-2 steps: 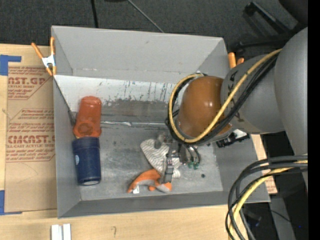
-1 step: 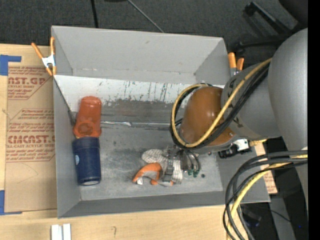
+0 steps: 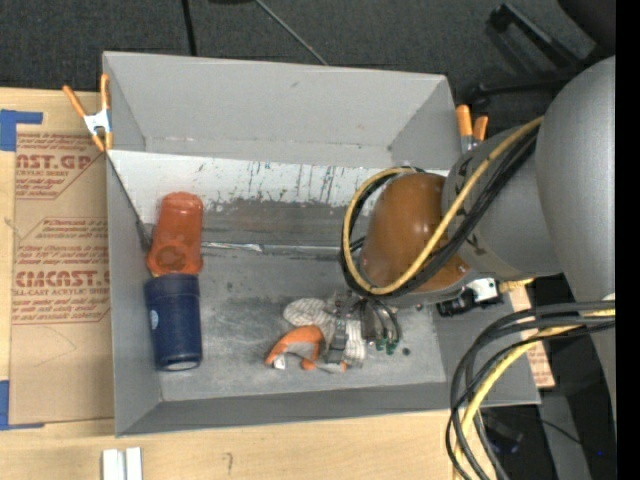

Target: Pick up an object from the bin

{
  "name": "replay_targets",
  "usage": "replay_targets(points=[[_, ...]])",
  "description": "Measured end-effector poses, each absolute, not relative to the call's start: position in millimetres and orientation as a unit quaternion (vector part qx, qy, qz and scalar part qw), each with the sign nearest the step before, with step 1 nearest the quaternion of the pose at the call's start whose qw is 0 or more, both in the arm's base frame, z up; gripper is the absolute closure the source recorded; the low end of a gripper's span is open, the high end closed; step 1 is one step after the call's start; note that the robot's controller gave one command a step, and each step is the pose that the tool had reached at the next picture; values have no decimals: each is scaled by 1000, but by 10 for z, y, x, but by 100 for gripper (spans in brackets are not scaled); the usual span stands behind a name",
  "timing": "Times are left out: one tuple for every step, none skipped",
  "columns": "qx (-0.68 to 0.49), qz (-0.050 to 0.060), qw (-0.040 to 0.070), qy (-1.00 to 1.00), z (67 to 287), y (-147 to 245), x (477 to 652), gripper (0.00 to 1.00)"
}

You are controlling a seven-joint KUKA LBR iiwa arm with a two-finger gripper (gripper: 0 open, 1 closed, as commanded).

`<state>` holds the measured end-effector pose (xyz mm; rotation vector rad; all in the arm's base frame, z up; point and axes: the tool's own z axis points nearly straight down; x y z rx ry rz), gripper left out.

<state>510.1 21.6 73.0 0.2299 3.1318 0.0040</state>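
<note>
Orange-and-white object, 1, near front wall of bin, just beside gripper; shape unclear. 1 pale scrap behind, partly hidden. At left: 1 orange cylinder, 1 blue cylinder. Gripper released or clenched: cannot tell

This looks like a robotics lab or test workshop. A scuffed grey metal bin sits on a pale wooden table. A bulky grey robot arm strung with yellow-and-black cables leans over it. Dark carpeted floor lies beyond.
</note>
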Motion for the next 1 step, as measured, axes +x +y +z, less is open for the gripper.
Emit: replay_targets(points=[[56, 1, -1, 998, 2752, 509, 5204, 100]])
